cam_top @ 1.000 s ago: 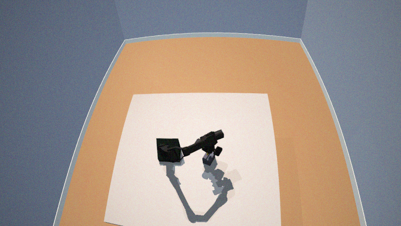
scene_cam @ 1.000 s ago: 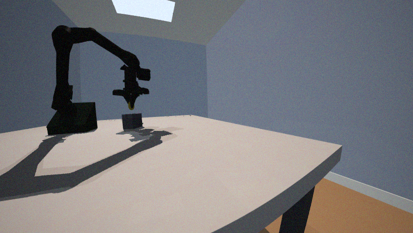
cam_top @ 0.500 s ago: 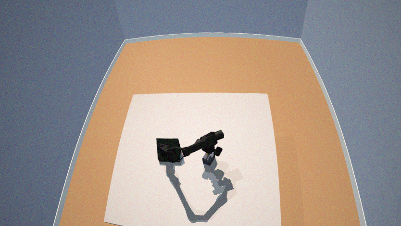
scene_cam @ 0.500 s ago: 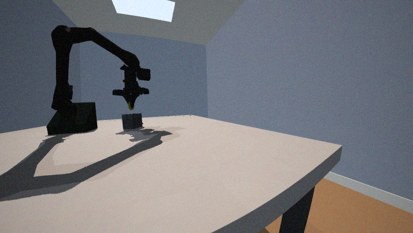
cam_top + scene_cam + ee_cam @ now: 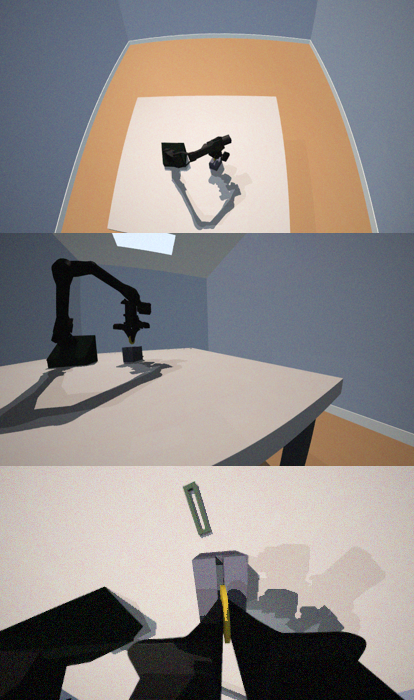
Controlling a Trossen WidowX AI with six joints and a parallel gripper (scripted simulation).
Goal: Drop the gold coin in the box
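Transfer step in hand: end effector [image 5: 224,616] clenched on the gold coin [image 5: 225,613], held on edge above the grey box [image 5: 220,578]; next move calls for aligning with its slot [image 5: 219,568], then lowering.

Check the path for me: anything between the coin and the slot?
Nothing visible. The tool is shut on the coin, held edge-on above the box. Only open air shows between coin and slot. The holder lies beyond the box.
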